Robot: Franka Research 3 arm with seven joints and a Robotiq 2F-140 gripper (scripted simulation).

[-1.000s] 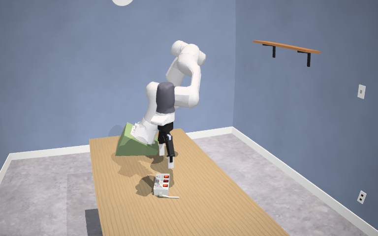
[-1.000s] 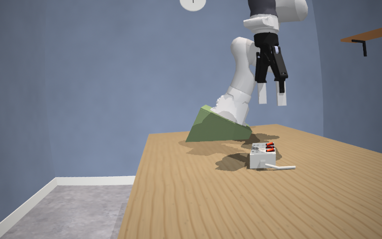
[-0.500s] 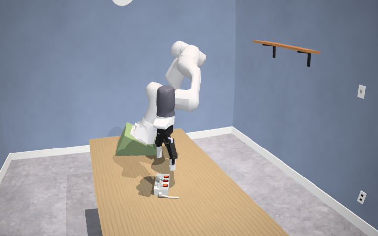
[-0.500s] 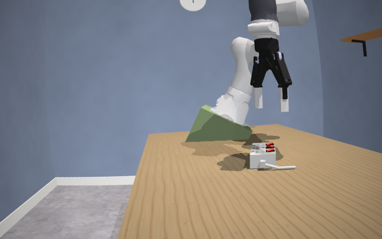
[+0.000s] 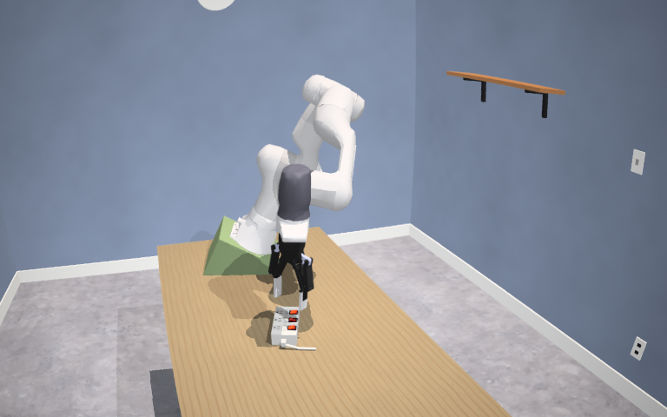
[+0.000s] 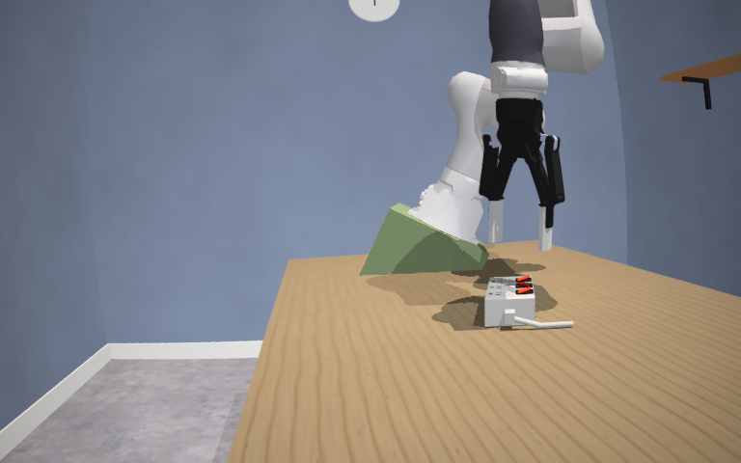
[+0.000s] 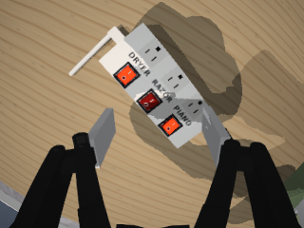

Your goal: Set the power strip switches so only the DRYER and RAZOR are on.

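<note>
While you look down through the wrist view, you see the gripper [image 7: 159, 128] with its two pale fingers partly drawn in, about halfway between wide and narrow, with nothing between them. Just beyond the fingertips lies the power strip [image 7: 155, 91], flat on the wooden table [image 7: 57, 19], right way up and turned at an angle. You can count three rocker switches on it: the DRYER switch [image 7: 125, 76] glows bright orange-red, the middle switch [image 7: 150, 102] is dark red, and a third switch [image 7: 171, 125] near the right finger is bright orange-red again. The middle label reads RAZOR, and the third looks like PIANO. A short white cable stub [image 7: 95, 56] sticks out from the DRYER end. In the exterior view the gripper [image 6: 520, 240] hangs above the table behind the strip [image 6: 507, 305], touching nothing. Further back, the arm stands on one green wedge base [image 6: 393, 245]. On the right-hand wall you have one wooden shelf [image 5: 506, 82] and two wall plates [image 5: 637, 162], and on the far wall a round white disc [image 5: 216, 3] cut off by the top edge.
</note>
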